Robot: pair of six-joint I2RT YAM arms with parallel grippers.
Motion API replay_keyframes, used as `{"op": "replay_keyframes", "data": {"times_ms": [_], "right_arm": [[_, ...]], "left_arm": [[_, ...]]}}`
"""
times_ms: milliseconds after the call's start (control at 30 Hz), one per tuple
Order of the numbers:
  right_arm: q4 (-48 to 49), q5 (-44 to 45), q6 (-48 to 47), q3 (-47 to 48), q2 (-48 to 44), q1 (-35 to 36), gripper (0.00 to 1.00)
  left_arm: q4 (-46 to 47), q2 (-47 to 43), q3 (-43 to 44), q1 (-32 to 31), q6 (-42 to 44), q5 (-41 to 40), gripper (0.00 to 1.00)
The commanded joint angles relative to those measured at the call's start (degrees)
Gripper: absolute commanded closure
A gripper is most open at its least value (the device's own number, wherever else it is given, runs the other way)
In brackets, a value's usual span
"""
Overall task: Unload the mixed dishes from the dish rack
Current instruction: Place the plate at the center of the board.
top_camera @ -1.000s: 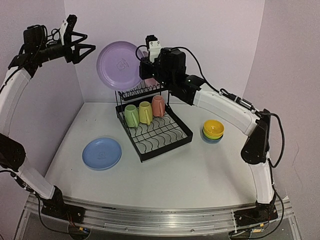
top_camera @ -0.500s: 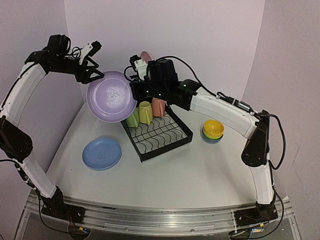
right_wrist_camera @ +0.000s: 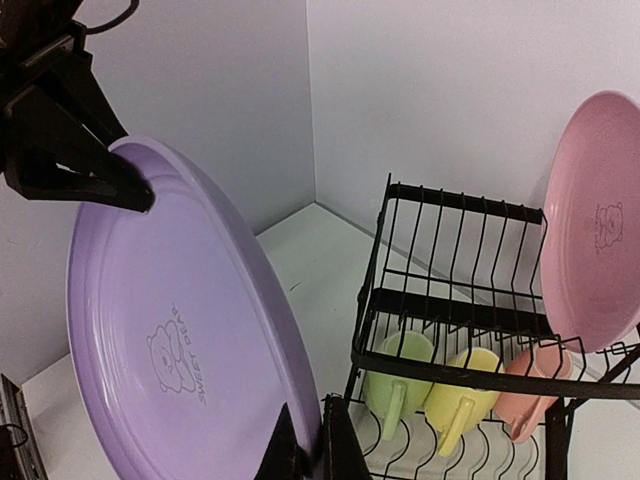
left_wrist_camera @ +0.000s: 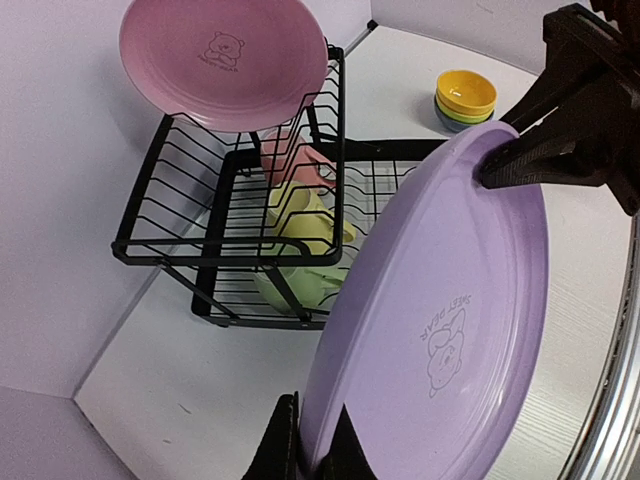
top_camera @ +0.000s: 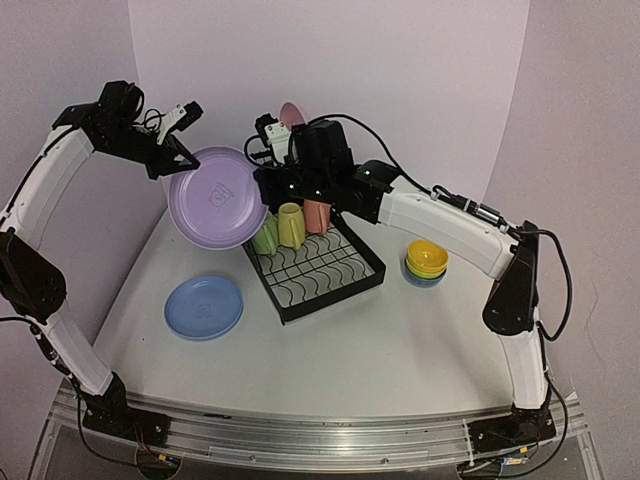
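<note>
- Now that the jaws of the left gripper [left_wrist_camera: 315, 430] have been brought together, the rim of the purple plate [top_camera: 215, 198] is pinched between them at the bottom edge of the left wrist view. A second ago they were spread wide and parked high in the upper left of the overhead frame, clear of the plate.
- The right gripper [right_wrist_camera: 308, 430] is clamped on the opposite rim of the same plate, as it was a second ago.
- The plate is thus gripped on two sides and held in the air, tilted, left of centre in the overhead frame. It has been carried down and leftward from the upper middle and is off the dish rack [top_camera: 322, 272].
- The pink plate [top_camera: 291, 113] is left standing in the rack's upper shelf, at upper centre.
- Three mugs [top_camera: 290, 226] (light green, yellow, pink) are left standing in the rack's tray base.
- The blue plate [top_camera: 204, 306] is already laid on the table [top_camera: 350, 360] at lower left, and the bowls [top_camera: 427, 262] are stacked at centre right.
- A hand-over is judged to be at its midpoint: the receiving grip has been made, and the giving grip has not yet been let go.
- Release by the right jaws is what is called for next, so that the plate can be set down, probably near the blue one.
- Slip risk is judged real, since a glossy rim is held only at its edge.
</note>
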Motion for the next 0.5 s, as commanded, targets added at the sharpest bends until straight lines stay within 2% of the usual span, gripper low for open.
{"op": "replay_keyframes", "data": {"times_ms": [0, 200, 233, 367, 467], "right_arm": [[3.2, -0.3, 0.8, 1.0, -3.4, -0.7, 1.00], [3.2, -1.3, 1.0, -2.2, -4.4, -0.7, 1.00], [3.2, -2.2, 1.0, -2.7, -4.6, -0.7, 0.97], [3.0, -5.2, 1.3, -5.3, -6.3, -0.7, 0.53], [3.0, -4.9, 2.1, -6.8, -8.0, -0.7, 0.40]], "left_arm": [[-1.5, -1.1, -1.7, -0.9, -2.1, 3.6, 1.00], [0.4, -1.2, -5.7, 5.3, -9.1, 5.3, 1.00], [0.4, -1.6, -7.0, 6.4, -9.5, 5.6, 1.00], [0.9, -4.7, -15.5, 9.8, -8.4, 4.9, 1.00], [1.2, -6.0, -22.1, 12.9, -7.1, 4.1, 1.00]]}}
